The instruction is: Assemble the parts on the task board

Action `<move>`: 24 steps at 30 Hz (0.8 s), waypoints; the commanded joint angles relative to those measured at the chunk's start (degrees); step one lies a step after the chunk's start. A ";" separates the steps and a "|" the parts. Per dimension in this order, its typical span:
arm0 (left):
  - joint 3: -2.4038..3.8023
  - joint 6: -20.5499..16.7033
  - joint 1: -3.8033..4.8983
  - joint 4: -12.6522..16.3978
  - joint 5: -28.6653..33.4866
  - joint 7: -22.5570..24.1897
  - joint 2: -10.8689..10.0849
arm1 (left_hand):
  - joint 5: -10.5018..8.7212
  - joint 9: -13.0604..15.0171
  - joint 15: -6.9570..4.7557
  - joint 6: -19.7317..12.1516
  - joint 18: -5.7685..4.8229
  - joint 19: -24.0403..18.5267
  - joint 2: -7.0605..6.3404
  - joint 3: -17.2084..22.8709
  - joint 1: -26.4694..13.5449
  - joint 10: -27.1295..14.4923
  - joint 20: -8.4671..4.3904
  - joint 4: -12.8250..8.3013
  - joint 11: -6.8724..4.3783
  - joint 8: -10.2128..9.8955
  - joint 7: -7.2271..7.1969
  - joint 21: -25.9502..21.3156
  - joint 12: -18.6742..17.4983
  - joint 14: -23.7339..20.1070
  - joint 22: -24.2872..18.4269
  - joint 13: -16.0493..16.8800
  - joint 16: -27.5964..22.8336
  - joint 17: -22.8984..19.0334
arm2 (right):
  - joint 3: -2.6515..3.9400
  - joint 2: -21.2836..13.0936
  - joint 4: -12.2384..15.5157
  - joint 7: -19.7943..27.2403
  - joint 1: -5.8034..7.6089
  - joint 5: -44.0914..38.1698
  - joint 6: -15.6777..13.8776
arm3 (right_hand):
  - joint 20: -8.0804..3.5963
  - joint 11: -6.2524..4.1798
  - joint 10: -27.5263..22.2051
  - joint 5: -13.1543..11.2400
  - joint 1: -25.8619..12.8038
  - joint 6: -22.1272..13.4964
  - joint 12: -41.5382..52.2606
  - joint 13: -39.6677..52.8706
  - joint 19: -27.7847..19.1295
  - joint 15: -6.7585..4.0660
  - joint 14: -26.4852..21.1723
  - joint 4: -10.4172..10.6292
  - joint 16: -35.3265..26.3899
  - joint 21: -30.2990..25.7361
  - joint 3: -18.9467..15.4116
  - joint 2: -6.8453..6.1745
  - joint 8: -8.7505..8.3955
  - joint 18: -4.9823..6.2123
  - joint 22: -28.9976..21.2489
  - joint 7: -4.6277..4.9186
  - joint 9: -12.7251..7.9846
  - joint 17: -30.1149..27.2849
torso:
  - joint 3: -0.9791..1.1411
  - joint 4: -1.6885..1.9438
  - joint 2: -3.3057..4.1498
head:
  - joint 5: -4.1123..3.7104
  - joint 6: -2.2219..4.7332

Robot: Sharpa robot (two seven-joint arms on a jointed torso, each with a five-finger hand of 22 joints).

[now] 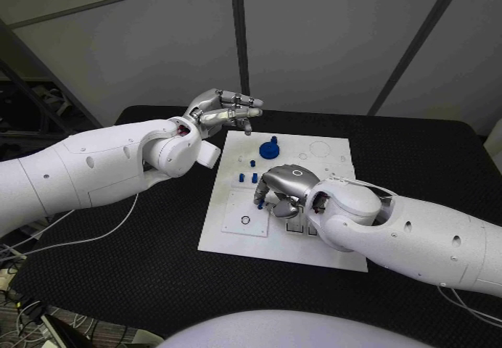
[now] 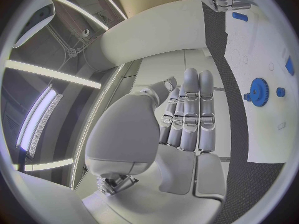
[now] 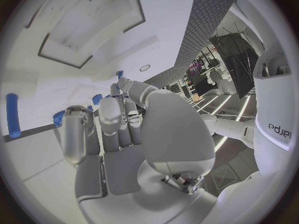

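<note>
Black mesh-textured table (image 1: 125, 275) carries the white task board (image 1: 329, 156), which lies roughly in its middle with a loose white cable (image 1: 99, 233) trailing across the cloth by the left arm. On the board a blue gear (image 1: 271, 150) stands near the far edge, and a few small blue pegs (image 1: 247, 176) stand in a cluster just nearer the robot – beside them a shallow recessed tray (image 1: 243, 215) on the board's near-left part holds a small dark ring (image 1: 245, 220). Faint printed circles mark the far-right part of the board. The right hand (image 1: 286, 190) sits low over the board's centre, covering the area between the pegs and some grey slots (image 1: 300, 228) at the near edge; its fingers are curled downward, and whether they hold a part I cannot tell. In the right wrist view its fingers (image 3: 109, 122) lie close together above the white surface, with a blue peg (image 3: 12, 115) lying well off to one side and blue pieces just past the fingertips. The left hand (image 1: 222, 110) hovers beyond the board's far-left corner, off the plate – its fingers (image 2: 190, 109) are straight, pressed side by side, with nothing in them; the left wrist view shows the gear (image 2: 258, 91) on the board well apart from them
</note>
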 commanded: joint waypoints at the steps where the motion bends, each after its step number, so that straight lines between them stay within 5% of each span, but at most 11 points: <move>1: 0.06 0.72 0.08 -0.02 0.29 0.17 0.02 | -0.35 -0.09 0.36 -0.17 -0.69 -0.46 0.48 -0.35 -0.05 -0.41 0.10 -0.06 0.16 -0.28 0.19 -0.09 0.13 0.12 -0.09 -0.05 -0.19 -0.07 | 0.00 0.06 -0.05 -0.29 0.05 -1.31 0.29 | -0.15 -0.23 0.18 0.20 -0.37 -0.32 0.40 0.05 2.20 -0.10 0.39 0.01 0.41 0.35 0.29 0.07 -0.32 -0.33 8.75 0.16 -0.08 0.10 | 0.01 -0.02 0.02 | -0.01 -0.12; 24: 0.06 0.77 0.07 -0.44 0.29 0.01 0.17 | -0.35 -0.09 0.36 -0.17 -0.69 -0.46 0.48 -0.35 -0.05 -0.41 0.10 -0.06 0.16 -0.28 0.19 -0.09 0.13 0.12 -0.09 -0.05 -0.19 -0.07 | 0.00 0.70 0.00 -1.14 0.06 -2.53 2.54 | -0.13 -0.23 0.18 0.09 -0.77 -0.23 0.46 -0.01 2.27 -0.12 0.39 0.04 0.48 0.48 0.28 -0.01 -0.23 -0.37 8.90 0.16 -0.04 0.05 | -0.06 0.03 0.01 | -0.09 -0.28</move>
